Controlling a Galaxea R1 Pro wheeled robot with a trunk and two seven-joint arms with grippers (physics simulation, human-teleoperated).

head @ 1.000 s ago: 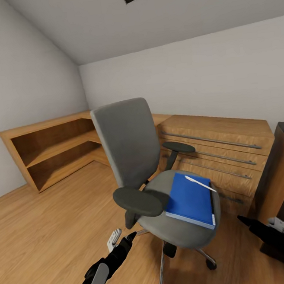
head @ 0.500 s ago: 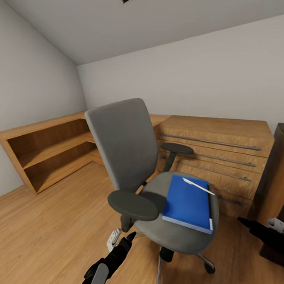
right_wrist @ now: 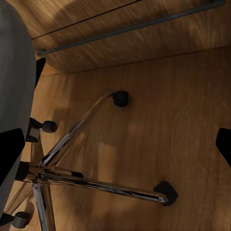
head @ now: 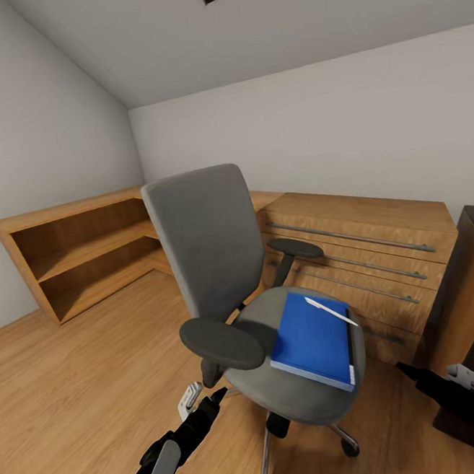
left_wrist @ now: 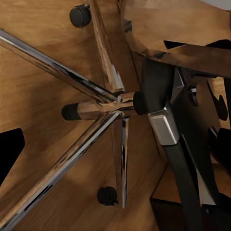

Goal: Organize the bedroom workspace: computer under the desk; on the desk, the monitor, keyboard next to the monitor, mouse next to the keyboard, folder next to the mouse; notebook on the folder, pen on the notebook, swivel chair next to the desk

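Head view: swivel chair (head: 225,267) stands mid-room, blue folder (head: 311,340) on its seat, white pen (head: 331,310) lying atop. Left gripper (head: 202,400) and right gripper (head: 424,378) hang low; their spread cannot be told.

Even, soft render light, faint shadows, wide-angle stretch at the head view's edges, wrist views perhaps slightly blurred.

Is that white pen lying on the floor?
No, the pen lies on top of the blue folder, which rests on the swivel chair seat.
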